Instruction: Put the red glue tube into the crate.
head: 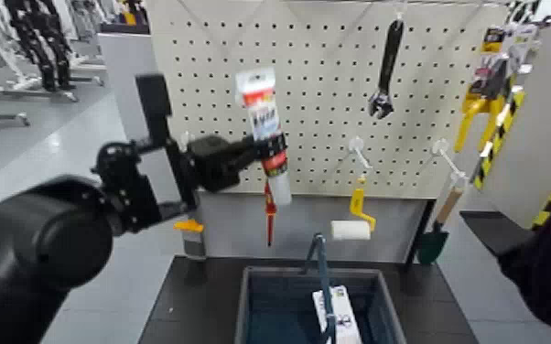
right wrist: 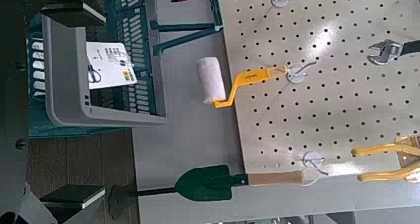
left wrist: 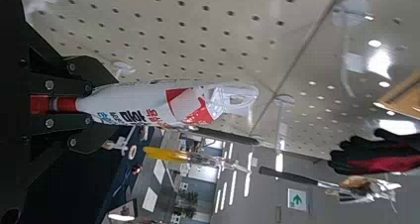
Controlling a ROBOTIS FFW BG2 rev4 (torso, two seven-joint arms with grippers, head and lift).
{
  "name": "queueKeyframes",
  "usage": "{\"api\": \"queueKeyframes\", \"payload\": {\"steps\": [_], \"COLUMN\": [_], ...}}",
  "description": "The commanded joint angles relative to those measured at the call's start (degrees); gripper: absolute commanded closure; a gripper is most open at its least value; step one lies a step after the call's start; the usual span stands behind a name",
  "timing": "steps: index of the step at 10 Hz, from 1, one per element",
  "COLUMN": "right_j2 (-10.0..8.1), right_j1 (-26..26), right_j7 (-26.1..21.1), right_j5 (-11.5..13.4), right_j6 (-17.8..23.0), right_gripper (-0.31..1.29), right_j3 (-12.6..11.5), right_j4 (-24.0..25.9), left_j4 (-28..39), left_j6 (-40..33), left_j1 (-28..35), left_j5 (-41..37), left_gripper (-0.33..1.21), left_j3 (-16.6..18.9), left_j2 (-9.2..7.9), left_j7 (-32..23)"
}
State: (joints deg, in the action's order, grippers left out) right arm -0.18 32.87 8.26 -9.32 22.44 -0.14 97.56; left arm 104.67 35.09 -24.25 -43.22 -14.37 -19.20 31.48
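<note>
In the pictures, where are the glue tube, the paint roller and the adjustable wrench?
Glue tube (head: 263, 117): head view, printed label.
Paint roller (right wrist: 211, 80): right wrist view, white sleeve.
Adjustable wrench (head: 391, 57): head view, black handle.

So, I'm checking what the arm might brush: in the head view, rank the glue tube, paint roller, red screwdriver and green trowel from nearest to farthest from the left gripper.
1. Glue tube: held in the left gripper.
2. Red screwdriver: just below it.
3. Paint roller: lower, to the right.
4. Green trowel: farthest right.
</note>
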Motion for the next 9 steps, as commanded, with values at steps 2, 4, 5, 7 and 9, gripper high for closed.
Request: {"api": "queueKeyframes", "payload": {"steps": [2, 4, 5, 7, 9], "right_j2": [7.47, 7.56, 7.56, 7.82, 7.73], "right_j1": [0.00, -0.09, -0.09, -0.09, -0.18], "right_j7": [0.70, 1.14, 1.32, 1.50, 1.94], "right_j5": [-0.26, -0.53, -0.62, -0.62, -0.70], "right_j6": [0.24, 0.24, 0.41, 0.41, 0.41], "right_gripper": [0.10, 0.10, 0.10, 0.10, 0.10], "right_j3": [-0.39, -0.48, -0.48, -0.48, -0.48], "right_j4": [-0.09, -0.18, -0.18, -0.35, -0.26], "left_j4": [-8.17, -12.83, -13.80, -15.73, -19.25], "left_j6": [0.15, 0.50, 0.59, 1.12, 0.94], "left_j1": [2.98, 3.33, 3.68, 4.21, 4.03], "left_j5": [1.39, 3.94, 5.34, 7.89, 12.29], "left_gripper": [1.16, 1.16, 1.16, 1.16, 1.16], "left_j3": [-0.14, -0.75, -0.49, -0.31, -0.31], "left_j2": [1.18, 1.88, 2.41, 2.76, 4.96], "left_j7": [4.64, 8.60, 9.83, 11.67, 15.72]}}
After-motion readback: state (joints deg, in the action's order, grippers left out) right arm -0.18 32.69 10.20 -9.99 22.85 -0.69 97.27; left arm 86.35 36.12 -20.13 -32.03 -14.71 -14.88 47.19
